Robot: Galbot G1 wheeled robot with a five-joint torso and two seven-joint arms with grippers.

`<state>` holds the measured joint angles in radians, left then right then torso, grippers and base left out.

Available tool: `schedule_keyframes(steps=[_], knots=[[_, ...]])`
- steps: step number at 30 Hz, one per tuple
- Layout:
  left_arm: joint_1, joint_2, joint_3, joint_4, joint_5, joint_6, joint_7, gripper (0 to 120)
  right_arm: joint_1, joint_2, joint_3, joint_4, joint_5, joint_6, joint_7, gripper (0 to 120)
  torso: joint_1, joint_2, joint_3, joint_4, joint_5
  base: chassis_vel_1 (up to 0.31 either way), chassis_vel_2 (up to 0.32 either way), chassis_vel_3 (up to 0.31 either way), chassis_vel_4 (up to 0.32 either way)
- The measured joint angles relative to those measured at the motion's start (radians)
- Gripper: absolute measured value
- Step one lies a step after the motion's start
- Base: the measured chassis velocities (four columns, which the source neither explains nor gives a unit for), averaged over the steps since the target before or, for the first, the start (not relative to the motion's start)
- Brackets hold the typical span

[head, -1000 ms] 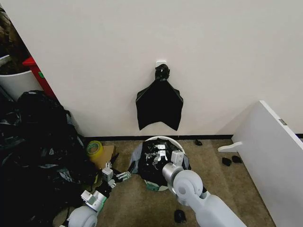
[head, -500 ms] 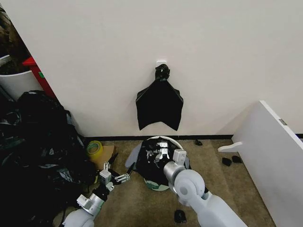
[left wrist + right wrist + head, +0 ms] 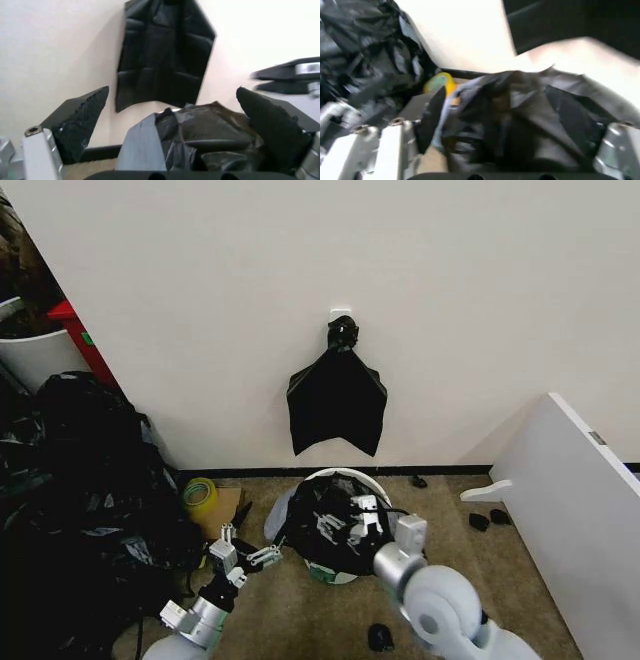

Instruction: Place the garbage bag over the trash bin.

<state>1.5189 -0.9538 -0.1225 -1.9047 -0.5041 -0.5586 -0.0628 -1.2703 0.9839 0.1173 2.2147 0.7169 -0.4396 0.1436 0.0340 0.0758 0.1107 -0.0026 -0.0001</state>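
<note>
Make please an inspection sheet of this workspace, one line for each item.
Surface: beige carpet floor.
Job's things: garbage bag bunched over trash bin; far rim bare.
Clutter: yellow tape roll, heap of black bags, small dark bits.
Grippers: left pincer open, beside the bin; right pincer above the bag, open.
Cables: black cable at the right pincer's wrist.
Surroundings: white wall, black bundle on hook, white panel.

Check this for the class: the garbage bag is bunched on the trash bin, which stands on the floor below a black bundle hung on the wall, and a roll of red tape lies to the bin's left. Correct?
Not quite: the tape roll is yellow, as the head view shows. The rest holds: the garbage bag is bunched on the trash bin, below the black bundle on the wall.
</note>
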Motion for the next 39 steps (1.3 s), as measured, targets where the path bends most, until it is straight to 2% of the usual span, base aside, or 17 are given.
schedule_keyframes(steps=[2, 4, 5, 6, 8, 10, 13, 14, 15, 18, 19, 21, 25, 32, 35, 39], knots=[[0.008, -0.011, -0.001, -0.008, 0.006, 0.008, -0.016, 100, 0.002, -0.023, 0.015, 0.000, -0.004, 0.005, -0.014, 80, 0.000, 0.000, 0.000, -0.0002, 0.0000, 0.000, 0.000, 0.000, 0.000], [0.048, -0.051, -0.006, -0.044, 0.019, 0.042, -0.064, 100, 0.035, -0.128, 0.064, -0.034, -0.006, 0.027, -0.073, 91, 0.000, 0.000, 0.000, -0.0001, -0.0001, 0.000, 0.000, 0.000, 0.000], [0.053, -0.055, -0.007, -0.049, 0.019, 0.045, -0.067, 100, 0.042, -0.139, 0.067, -0.040, -0.005, 0.030, -0.079, 94, 0.000, 0.000, 0.000, 0.0000, -0.0001, 0.000, 0.000, 0.000, 0.000], [0.053, -0.055, -0.007, -0.049, 0.019, 0.045, -0.067, 100, 0.042, -0.139, 0.067, -0.040, -0.005, 0.030, -0.079, 94, 0.000, 0.000, 0.000, 0.0000, -0.0001, 0.000, 0.000, 0.000, 0.000], [0.089, -0.080, -0.018, -0.075, 0.020, 0.053, -0.080, 100, 0.118, -0.219, 0.079, -0.113, 0.007, 0.061, -0.128, 99, 0.000, 0.000, 0.000, 0.0000, 0.0000, 0.000, 0.000, 0.000, 0.000], [0.104, -0.086, -0.024, -0.081, 0.020, 0.053, -0.080, 100, 0.159, -0.244, 0.072, -0.153, 0.011, 0.073, -0.148, 100, 0.000, 0.000, 0.000, 0.0000, -0.0001, 0.000, 0.000, 0.000, 0.000], [0.156, -0.098, -0.047, -0.109, 0.027, 0.053, -0.071, 100, 0.325, -0.293, 0.000, -0.321, 0.034, 0.100, -0.230, 100, 0.000, 0.000, 0.000, 0.0003, -0.0005, 0.000, 0.000, 0.000, 0.000], [0.181, -0.100, -0.060, -0.123, 0.035, 0.054, -0.070, 100, 0.406, -0.300, -0.058, -0.407, 0.026, 0.109, -0.284, 100, 0.000, 0.000, 0.000, -0.0003, -0.0002, 0.000, 0.000, 0.000, 0.000], [0.181, -0.100, -0.060, -0.123, 0.035, 0.054, -0.070, 100, 0.406, -0.300, -0.058, -0.407, 0.026, 0.109, -0.284, 100, 0.000, 0.000, 0.000, -0.0003, -0.0002, 0.000, 0.000, 0.000, 0.000], [0.240, -0.099, -0.103, -0.154, 0.056, 0.055, -0.068, 100, 0.560, -0.288, -0.179, -0.560, -0.009, 0.150, -0.390, 100, 0.000, 0.000, 0.000, 0.0005, -0.0004, 0.000, 0.000, 0.000, 0.000], [0.240, -0.099, -0.103, -0.154, 0.056, 0.055, -0.068, 100, 0.560, -0.288, -0.179, -0.560, -0.009, 0.150, -0.390, 100, 0.000, 0.000, 0.000, 0.0005, -0.0004, 0.000, 0.000, 0.000, 0.000], [0.269, -0.107, -0.145, -0.169, 0.064, 0.053, -0.062, 100, 0.642, -0.269, -0.255, -0.663, -0.017, 0.175, -0.480, 100, 0.000, 0.000, 0.000, 0.0006, -0.0003, 0.000, 0.000, 0.000, 0.000], [0.287, -0.132, -0.188, -0.188, 0.066, 0.050, -0.056, 100, 0.704, -0.243, -0.319, -0.773, -0.038, 0.198, -0.606, 100, 0.000, 0.000, 0.000, -0.0002, -0.0007, 0.000, 0.000, 0.000, 0.000], [0.321, -0.159, -0.201, -0.207, 0.109, 0.034, -0.044, 100, 0.768, -0.166, -0.382, -0.914, -0.067, 0.210, -0.666, 100, 0.000, 0.000, 0.000, 0.0002, -0.0004, 0.000, 0.000, 0.000, 0.000], [0.328, -0.163, -0.204, -0.209, 0.114, 0.029, -0.042, 100, 0.775, -0.151, -0.392, -0.927, -0.067, 0.211, -0.675, 100, 0.000, 0.000, 0.000, -0.0001, -0.0013, 0.000, 0.000, 0.000, 0.000], [0.332, -0.165, -0.209, -0.210, 0.114, 0.025, -0.042, 100, 0.780, -0.126, -0.412, -0.941, -0.072, 0.208, -0.680, 98, 0.000, 0.000, 0.000, 0.0001, 0.0003, 0.000, 0.000, 0.000, 0.000]])
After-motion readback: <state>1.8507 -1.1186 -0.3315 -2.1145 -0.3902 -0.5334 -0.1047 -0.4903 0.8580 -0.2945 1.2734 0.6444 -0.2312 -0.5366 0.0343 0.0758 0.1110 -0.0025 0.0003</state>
